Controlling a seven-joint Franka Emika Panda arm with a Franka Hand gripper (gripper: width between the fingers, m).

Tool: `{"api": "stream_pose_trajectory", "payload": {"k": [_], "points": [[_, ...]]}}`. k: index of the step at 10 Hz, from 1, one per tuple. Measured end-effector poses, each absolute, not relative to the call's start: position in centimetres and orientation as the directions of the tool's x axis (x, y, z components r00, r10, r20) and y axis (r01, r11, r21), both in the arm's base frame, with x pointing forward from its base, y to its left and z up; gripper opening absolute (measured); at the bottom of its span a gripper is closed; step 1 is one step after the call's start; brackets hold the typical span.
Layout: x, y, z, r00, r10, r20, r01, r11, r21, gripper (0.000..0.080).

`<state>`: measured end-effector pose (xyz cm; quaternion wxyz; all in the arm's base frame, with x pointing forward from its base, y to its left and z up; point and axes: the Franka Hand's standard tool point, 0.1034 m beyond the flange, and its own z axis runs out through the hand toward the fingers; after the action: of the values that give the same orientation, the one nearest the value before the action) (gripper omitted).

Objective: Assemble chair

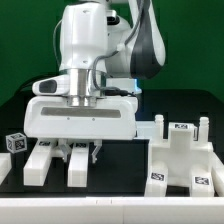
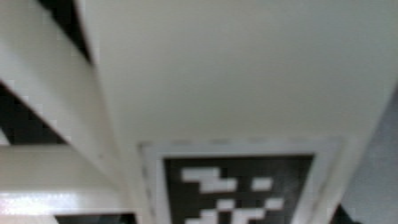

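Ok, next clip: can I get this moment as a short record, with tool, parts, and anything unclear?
tool: tool low over white leg-like parts; open or shut unclear
exterior view's right: blocky white structure with tags, apart from the tool
exterior view's left: small tagged cube on the table
wrist view: white tagged part very close, blurred

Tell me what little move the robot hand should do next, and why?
Probably gently lift the white chair piece beneath it, once the grip is sure. The hand reaches right down to that piece, and the wrist view is filled by it and its tag. I can't tell whether it already grips.
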<state>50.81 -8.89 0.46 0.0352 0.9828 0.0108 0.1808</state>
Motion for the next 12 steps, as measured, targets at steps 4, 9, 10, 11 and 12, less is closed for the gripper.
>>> {"api": "stream_pose_trajectory", "payload": {"k": [4, 9, 10, 11, 12], "points": [[50.6, -8.5, 2.7, 0.966, -0.023, 0.256, -0.022, -1.0, -0.007, 0.0282], [51.3, -6.5, 7.6, 0.995, -0.093, 0.025, -0.089, -0.987, -0.133, 0.0284], [50.9, -6.1, 7.3, 0.996, -0.082, -0.044, -0.088, -0.984, -0.154, 0.0284], [51.1, -5.7, 7.3, 0.993, -0.071, -0.091, -0.086, -0.981, -0.174, 0.0284], [50.7, -5.2, 7.3, 0.986, -0.051, -0.162, -0.083, -0.977, -0.197, 0.0284]]}}
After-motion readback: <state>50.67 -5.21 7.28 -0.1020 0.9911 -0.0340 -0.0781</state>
